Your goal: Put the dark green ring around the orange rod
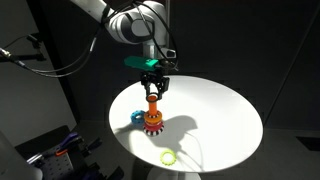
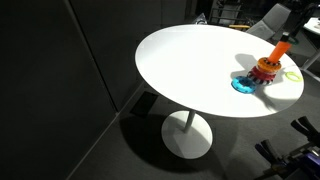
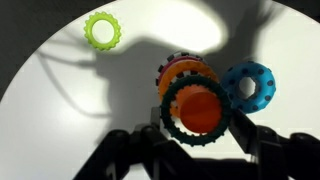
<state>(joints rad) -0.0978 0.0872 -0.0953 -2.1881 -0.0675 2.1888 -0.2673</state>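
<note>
The dark green ring [image 3: 171, 112] is held in the hand [image 1: 154, 87], directly over the orange rod [image 3: 203, 110]. In the wrist view the rod's top fills the ring's opening, sitting a shade toward 3 o'clock of centre. The hand is closed on the ring, its fingers [image 3: 250, 140] bearing on the toothed rim at roughly 4 and 8 o'clock.

We judge the step in hand to be the lowering and release. To do it well:
- Nudge the ring slightly toward 3 o'clock until the gap is even all round.
- Hold it level and descend straight along the rod.
- Open only once the ring is well below the tip.

The teal-blue ring [image 3: 248, 85] lies just beside the rod's base [image 1: 152, 123], at 2 o'clock in the wrist view, and the fingers should avoid it. The yellow-green ring [image 3: 102, 30] lies well apart at 10 o'clock on the surface [image 1: 220, 110].

The ring is still just above the rod's tip, as the second exterior view shows. In the first exterior view the ring is too small and dark to make out. In the wrist view the ring hides most of the base.
</note>
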